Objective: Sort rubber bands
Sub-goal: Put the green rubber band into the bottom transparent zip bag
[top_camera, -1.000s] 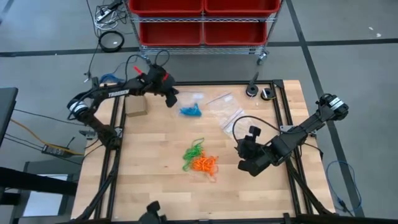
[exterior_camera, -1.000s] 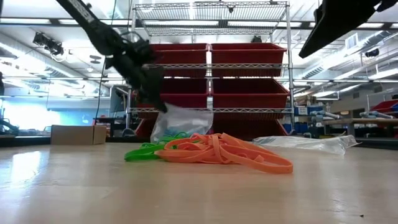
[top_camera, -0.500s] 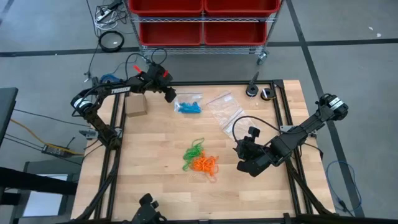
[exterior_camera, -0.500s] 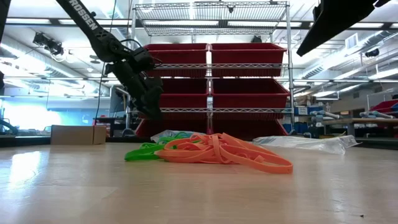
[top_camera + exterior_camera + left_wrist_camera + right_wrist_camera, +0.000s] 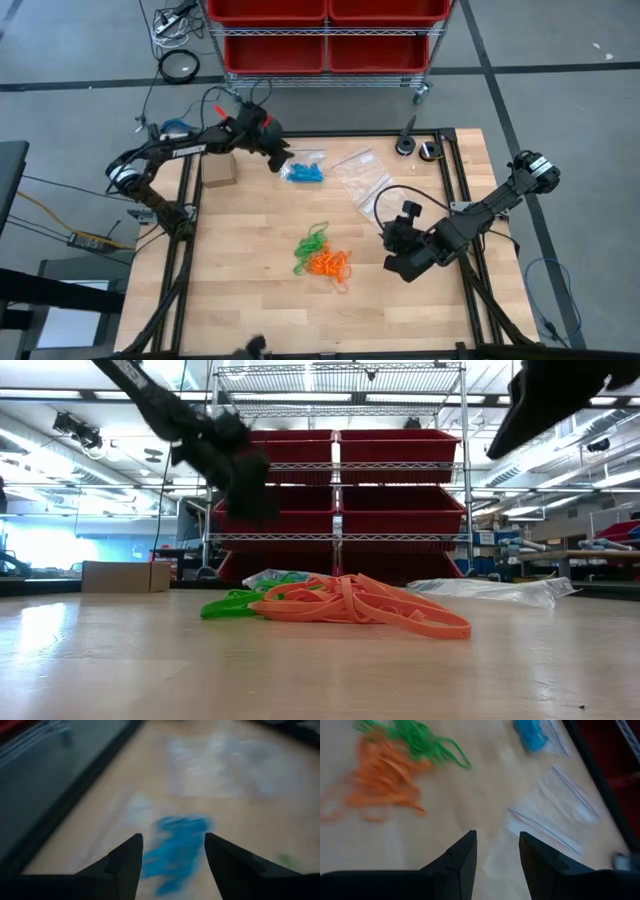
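Note:
The rubber bands lie in three heaps: blue ones [image 5: 304,171] inside a clear bag at the far side, green ones [image 5: 312,243] and orange ones [image 5: 330,264] tangled together mid-table, also in the low view as green ones [image 5: 235,602] and orange ones [image 5: 360,605]. My left gripper [image 5: 283,161] hangs open just left of and above the blue heap [image 5: 175,850], nothing between its fingers. My right gripper [image 5: 392,262] stands open above the table to the right of the orange heap [image 5: 380,780], its fingers empty.
Two empty clear zip bags [image 5: 362,176] lie right of the blue heap. A small cardboard box [image 5: 218,170] sits at the far left. Two small round things [image 5: 417,148] stand at the far right corner. A rack with red bins [image 5: 340,500] stands behind the table.
My left gripper has opened and let go of the clear bag with the blue rubber bands. The bag hung below the fingers and now lies on the table. The gripper has then risen above it.

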Action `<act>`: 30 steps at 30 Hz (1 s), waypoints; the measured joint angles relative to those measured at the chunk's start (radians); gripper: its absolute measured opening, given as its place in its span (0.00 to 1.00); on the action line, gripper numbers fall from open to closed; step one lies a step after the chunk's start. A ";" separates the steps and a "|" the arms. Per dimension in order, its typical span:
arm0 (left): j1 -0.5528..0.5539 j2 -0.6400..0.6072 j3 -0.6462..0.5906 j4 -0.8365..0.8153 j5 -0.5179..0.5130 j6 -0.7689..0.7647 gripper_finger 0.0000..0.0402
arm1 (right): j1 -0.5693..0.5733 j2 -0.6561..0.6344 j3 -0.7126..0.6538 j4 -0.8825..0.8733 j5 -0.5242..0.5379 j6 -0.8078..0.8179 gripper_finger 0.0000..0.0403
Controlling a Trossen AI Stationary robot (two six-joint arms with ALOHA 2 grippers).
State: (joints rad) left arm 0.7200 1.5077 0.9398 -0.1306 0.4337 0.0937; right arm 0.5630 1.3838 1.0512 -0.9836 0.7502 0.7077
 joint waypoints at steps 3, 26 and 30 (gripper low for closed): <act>-0.129 -0.064 -0.005 0.010 0.009 -0.021 0.53 | -0.046 0.000 -0.012 -0.074 -0.005 0.028 0.34; -0.848 -0.029 -0.415 0.936 -0.460 -0.362 0.53 | -0.816 -0.266 -0.264 0.445 -0.786 -0.723 0.33; -0.874 0.025 -0.420 0.944 -0.459 -0.394 0.53 | -1.009 -0.143 -0.155 0.315 -0.950 -0.830 0.34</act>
State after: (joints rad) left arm -0.1537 1.5326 0.5200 0.8138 -0.0254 -0.3000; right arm -0.4460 1.2411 0.8965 -0.6683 -0.1997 -0.1227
